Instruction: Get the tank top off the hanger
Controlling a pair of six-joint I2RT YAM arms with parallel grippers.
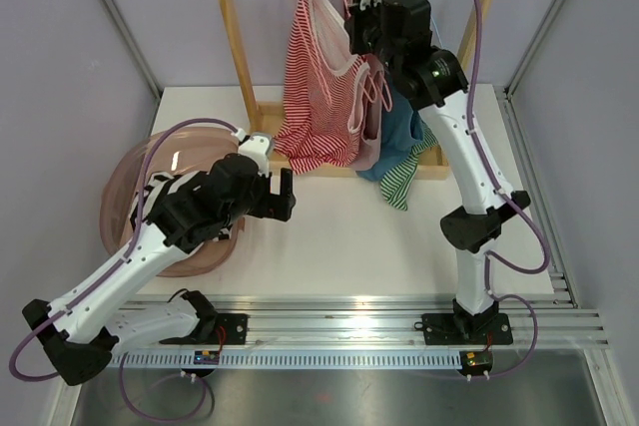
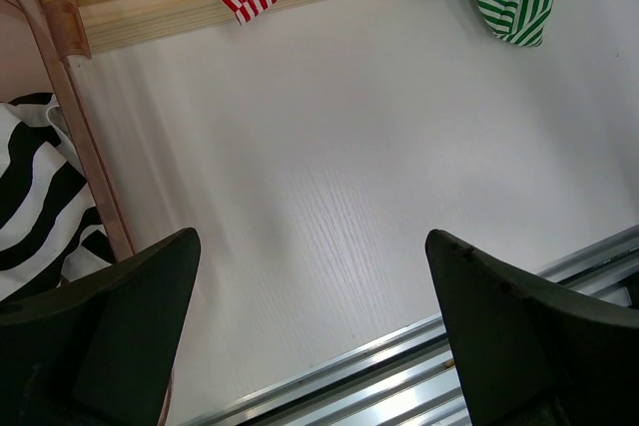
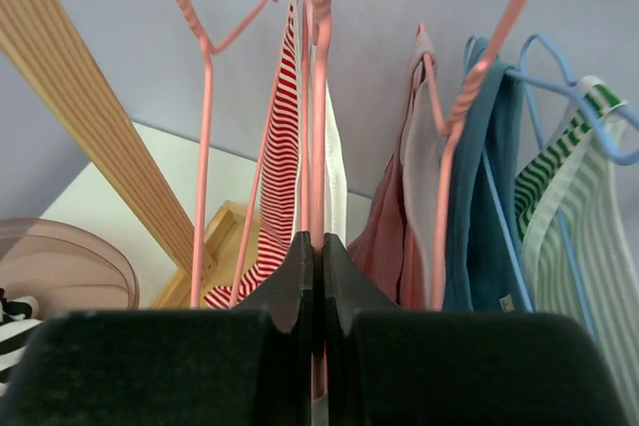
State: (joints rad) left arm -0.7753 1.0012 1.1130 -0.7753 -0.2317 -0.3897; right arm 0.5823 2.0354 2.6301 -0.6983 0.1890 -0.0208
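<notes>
Basin (image 1: 115, 187) at the left edge of the table (image 1: 329, 246), pink and see-through, with a black-and-white striped garment (image 1: 160, 187) lying in it. The left arm reaches out over that basin, and its left gripper (image 1: 280, 197) hovers above bare tabletop near the middle. Its jaws are spread wide apart and there is nothing between them.

Along the far edge stands a wooden rack (image 1: 232, 37) with clothes hanging from its top bar. The tank top (image 1: 319, 97) is the leftmost piece on it. It is red with thin white stripes, with pale pink binding at the neck and armholes. It hangs long and a little bunched, and its hem rests crumpled on the rack's base board. It is draped on a pink hanger (image 3: 205, 147) whose wire shows beside the cloth in the right wrist view.

The right arm rises from the near edge up to the bar, and the right gripper (image 1: 359, 32) sits just at the top's right shoulder. Its jaws are pressed together on a narrow pink strip that runs straight down between them. This looks like the wire of the top's pink hanger, with the striped fabric hanging just to the left of it.

Further right on the bar hang a pale pink garment (image 3: 399, 216) and a blue garment (image 1: 404, 127). A green-and-white striped garment (image 1: 399, 185) comes last, and its lower end dangles down past the base board.
</notes>
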